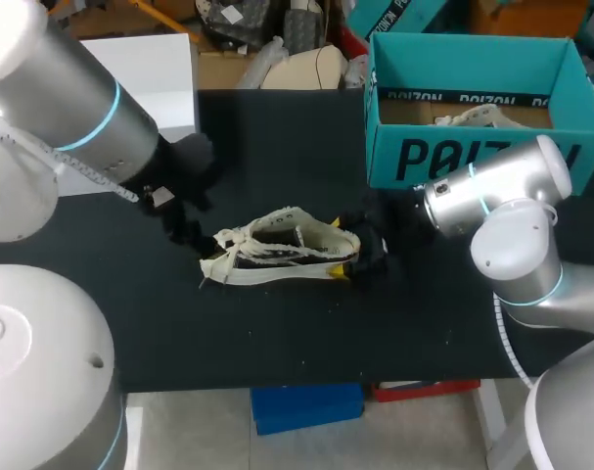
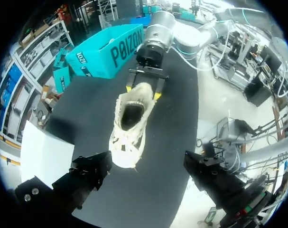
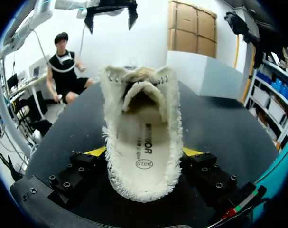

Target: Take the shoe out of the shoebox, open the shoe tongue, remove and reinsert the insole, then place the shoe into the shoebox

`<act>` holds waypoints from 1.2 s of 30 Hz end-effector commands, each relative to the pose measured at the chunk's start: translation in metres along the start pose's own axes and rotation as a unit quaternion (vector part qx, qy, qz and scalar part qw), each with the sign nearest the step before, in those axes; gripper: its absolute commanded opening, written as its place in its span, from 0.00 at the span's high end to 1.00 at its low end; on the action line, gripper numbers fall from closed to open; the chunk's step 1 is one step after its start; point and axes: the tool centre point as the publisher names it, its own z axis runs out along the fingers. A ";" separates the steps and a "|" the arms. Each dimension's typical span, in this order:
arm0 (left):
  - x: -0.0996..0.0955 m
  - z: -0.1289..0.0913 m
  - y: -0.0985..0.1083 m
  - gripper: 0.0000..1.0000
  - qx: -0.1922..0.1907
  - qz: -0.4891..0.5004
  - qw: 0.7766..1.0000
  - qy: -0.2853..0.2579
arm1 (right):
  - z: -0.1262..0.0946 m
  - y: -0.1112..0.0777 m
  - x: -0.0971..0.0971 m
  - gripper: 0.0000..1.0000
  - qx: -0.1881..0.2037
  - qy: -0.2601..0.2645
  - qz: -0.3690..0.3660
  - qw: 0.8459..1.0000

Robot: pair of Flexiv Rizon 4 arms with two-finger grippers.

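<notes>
Plainly, the shoe lies on the bench outside the shoebox, its long axis running arm to arm; the right claw clamps the heel; the left claw, fingers spread, hovers nearest the toe.

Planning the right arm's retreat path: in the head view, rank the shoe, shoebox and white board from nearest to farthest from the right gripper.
1. Shoe: its heel sits between the fingers of the right gripper.
2. Shoebox: just beyond the gripper, at the table's far right.
3. White board: at the far left corner, across the table.
</notes>
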 end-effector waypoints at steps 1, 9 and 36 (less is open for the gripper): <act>-0.009 0.016 -0.016 0.00 -0.053 -0.104 0.993 -0.002 | 0.002 0.000 0.000 1.00 0.000 0.000 0.001 1.000; -0.009 0.018 -0.020 0.00 -0.036 -0.124 0.991 0.033 | 0.002 0.000 0.000 1.00 0.000 0.000 0.001 1.000; -0.028 0.048 -0.055 0.00 -0.206 -0.554 0.800 -0.102 | 0.002 0.000 0.000 1.00 0.000 0.000 0.001 1.000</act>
